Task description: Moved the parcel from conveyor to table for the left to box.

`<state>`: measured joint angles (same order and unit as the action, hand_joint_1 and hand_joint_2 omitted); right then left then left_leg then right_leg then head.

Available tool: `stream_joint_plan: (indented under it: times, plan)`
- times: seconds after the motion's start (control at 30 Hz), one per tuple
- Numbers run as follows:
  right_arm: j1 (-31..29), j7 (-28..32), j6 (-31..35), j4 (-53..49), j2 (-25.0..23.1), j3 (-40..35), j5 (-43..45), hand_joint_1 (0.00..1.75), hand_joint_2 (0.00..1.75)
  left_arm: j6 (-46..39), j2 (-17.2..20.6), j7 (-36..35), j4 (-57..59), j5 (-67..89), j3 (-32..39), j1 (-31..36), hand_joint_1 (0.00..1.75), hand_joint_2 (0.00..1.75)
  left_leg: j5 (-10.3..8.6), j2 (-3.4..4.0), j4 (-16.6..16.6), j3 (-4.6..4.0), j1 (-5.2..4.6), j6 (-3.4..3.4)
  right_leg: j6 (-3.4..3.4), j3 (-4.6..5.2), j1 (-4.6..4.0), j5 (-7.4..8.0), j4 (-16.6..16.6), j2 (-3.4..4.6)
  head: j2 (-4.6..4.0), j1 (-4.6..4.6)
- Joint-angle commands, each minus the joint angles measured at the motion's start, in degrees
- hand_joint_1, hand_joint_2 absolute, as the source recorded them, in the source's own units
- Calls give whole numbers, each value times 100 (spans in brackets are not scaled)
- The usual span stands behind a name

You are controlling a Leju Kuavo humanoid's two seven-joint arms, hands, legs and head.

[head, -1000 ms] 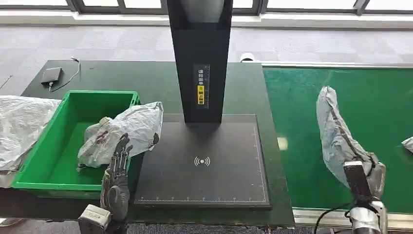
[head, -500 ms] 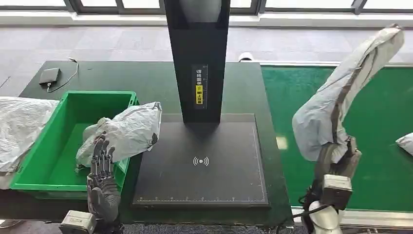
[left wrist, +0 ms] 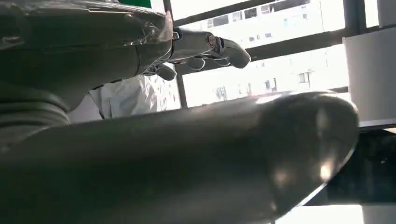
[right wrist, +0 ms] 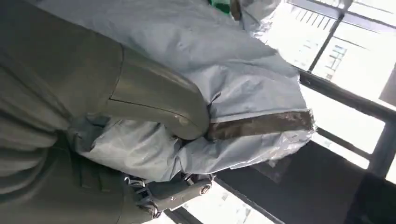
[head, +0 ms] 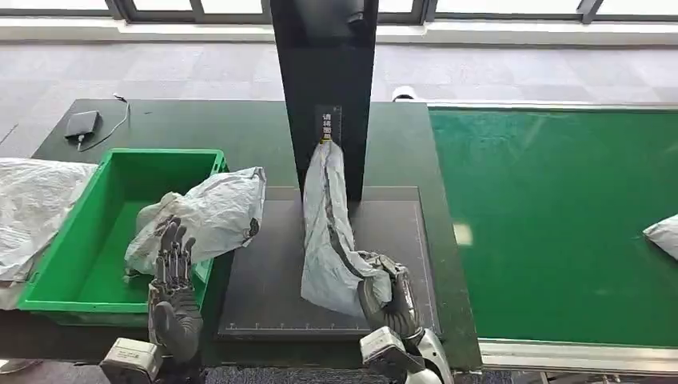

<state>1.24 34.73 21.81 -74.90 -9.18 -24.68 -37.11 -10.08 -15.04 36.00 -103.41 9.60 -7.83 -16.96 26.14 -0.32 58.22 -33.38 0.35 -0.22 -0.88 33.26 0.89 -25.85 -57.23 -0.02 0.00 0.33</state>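
Head view: right hand (head: 389, 300) grips crinkled grey plastic parcel (head: 326, 232) upright over matte black scanner pad (head: 272, 280); left hand (head: 172, 292) empty, fingers spread.

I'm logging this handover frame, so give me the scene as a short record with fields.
right hand: grips the grey parcel at its lower end
grey parcel: over the black scanner pad, upper end by the black post
left hand: fingers apart, holds nothing, near the green bin
green bin: another bagged parcel lies over its rim
conveyor: a further parcel at its right edge
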Motion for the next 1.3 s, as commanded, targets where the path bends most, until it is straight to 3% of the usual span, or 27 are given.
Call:
stream_joint_plan:
  times: [0.03,0.2,0.3,0.87,0.97,1.0,1.03,1.07,1.27,1.3]
  plan:
    - [-158,-475,-481,1043,-39,-275,-64,175,175,333,149,-118,388,-68,-71,220,0,0,1,4,-10,11,2,-2,5,-9,-3,0,10,2,-2,-2]
    - [-210,-1038,-572,1912,25,160,-213,175,175,950,48,-112,973,66,68,597,0,0,-6,-9,-21,22,2,-1,5,-24,-3,3,24,-12,0,0]
    - [-310,-1013,-607,2104,11,351,-221,175,175,995,-24,-117,999,97,132,637,0,0,-8,-8,-21,17,1,-1,5,-19,-2,6,24,-12,-2,-2]
    - [-330,-1014,-614,2100,-19,340,-228,175,175,997,-22,-117,991,99,133,625,0,0,-2,2,-7,9,-1,-1,2,-5,-1,2,9,-2,0,0]
    - [-430,-1286,-387,2184,-71,622,-477,175,175,1034,-127,-154,792,172,231,523,0,0,-4,6,-13,11,1,-1,5,-7,-3,6,17,1,0,0]
    - [-457,-1301,-269,2180,-108,773,-560,168,175,1027,-185,-193,658,222,295,455,0,0,-4,7,-16,12,-1,-2,6,-6,-1,6,16,2,-2,0]
    - [-480,-1320,-220,2147,-150,902,-638,31,175,1031,-236,-226,555,270,354,398,0,0,-3,9,-10,8,2,-1,4,-5,-3,6,13,4,0,0]
    - [-502,-1319,-199,2094,-177,995,-642,0,175,1030,-262,-230,474,270,400,357,0,0,-1,9,-5,5,1,-1,3,-2,-2,5,8,6,0,0]
    - [-551,-998,-195,1718,-363,1549,-598,0,175,1058,-420,-249,316,358,599,224,0,0,0,20,-8,2,-2,-2,4,4,0,7,6,15,0,0]
    - [-528,-898,-232,1606,-363,1623,-503,0,0,1063,-419,-235,348,374,584,244,0,0,1,14,-3,2,-2,-2,3,3,1,4,2,11,0,0]
